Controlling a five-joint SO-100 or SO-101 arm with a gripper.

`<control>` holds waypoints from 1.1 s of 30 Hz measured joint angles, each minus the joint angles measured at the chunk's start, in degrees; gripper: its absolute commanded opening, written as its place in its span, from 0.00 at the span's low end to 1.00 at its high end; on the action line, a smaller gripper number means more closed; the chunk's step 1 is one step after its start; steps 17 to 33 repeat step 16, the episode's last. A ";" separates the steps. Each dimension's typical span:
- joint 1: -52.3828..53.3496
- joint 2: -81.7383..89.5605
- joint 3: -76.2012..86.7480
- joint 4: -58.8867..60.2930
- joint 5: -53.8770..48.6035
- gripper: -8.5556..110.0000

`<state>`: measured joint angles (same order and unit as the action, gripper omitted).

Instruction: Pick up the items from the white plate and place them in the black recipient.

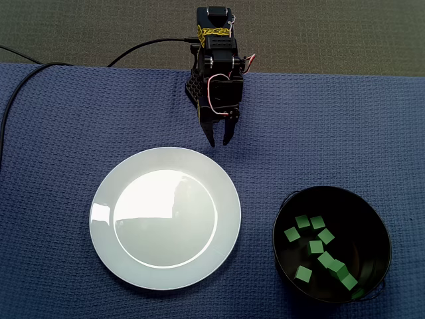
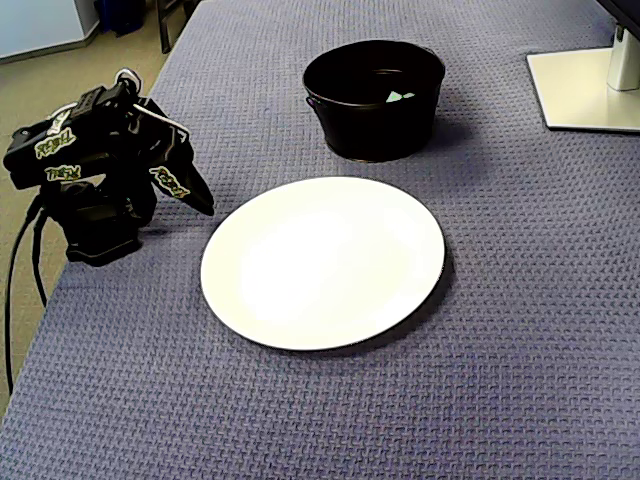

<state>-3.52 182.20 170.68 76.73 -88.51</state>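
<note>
White plate (image 1: 166, 219) empty; green cubes (image 1: 316, 247) all in black bowl (image 1: 375, 229), desk (image 1: 66, 133) front-right corner; task looks done. Gripper (image 1: 220, 141) nr back edge, jaws together, holding nothing

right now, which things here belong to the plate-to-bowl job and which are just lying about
Job:
white plate, now bare
black bowl
green cubes, inside the bowl
pincer, off the plate's rim

Lying about:
white stand base
black cable
blue cloth under everything
</note>
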 measured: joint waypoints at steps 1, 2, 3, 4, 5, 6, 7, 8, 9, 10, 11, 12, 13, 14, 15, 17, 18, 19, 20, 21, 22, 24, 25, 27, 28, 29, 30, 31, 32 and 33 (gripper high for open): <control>-0.09 0.00 0.00 0.09 0.88 0.09; -0.09 0.00 0.00 0.09 1.41 0.09; -0.18 0.00 0.00 0.18 1.58 0.09; -0.35 0.00 0.00 0.18 1.58 0.09; -0.44 0.00 0.00 0.18 1.58 0.09; -0.53 0.00 0.00 0.18 1.58 0.09; -0.62 0.00 0.00 0.18 1.76 0.09; -0.62 0.00 0.00 0.18 1.76 0.09; -0.62 0.00 0.00 0.18 1.76 0.09; -0.62 0.00 0.00 0.18 1.76 0.09; -0.62 0.00 0.00 0.18 1.76 0.09; -0.62 0.00 0.00 0.18 1.76 0.09; -0.62 0.00 0.00 0.18 1.76 0.09; -0.62 0.00 0.00 0.18 1.76 0.09; -0.62 0.00 0.00 0.18 1.76 0.09; -0.62 0.00 0.00 0.18 1.76 0.09; -0.62 0.00 0.00 0.18 1.76 0.09; -0.62 0.00 0.00 0.18 1.76 0.09; -0.62 0.00 0.00 0.18 1.76 0.09; -0.62 0.00 0.00 0.18 1.76 0.09; -0.62 0.00 0.00 0.18 1.76 0.09; -0.62 0.00 0.00 0.18 1.76 0.09; -0.62 0.00 0.00 0.18 1.76 0.09; -0.62 0.00 0.00 0.18 1.76 0.09; -0.62 0.00 0.00 0.18 1.76 0.09; -0.62 0.00 0.00 0.18 1.76 0.09; -0.62 0.00 0.00 0.18 1.76 0.09; -0.62 0.00 0.00 0.18 1.76 0.09; -0.62 0.00 0.00 0.18 1.76 0.09; -0.62 0.00 0.00 0.18 1.76 0.09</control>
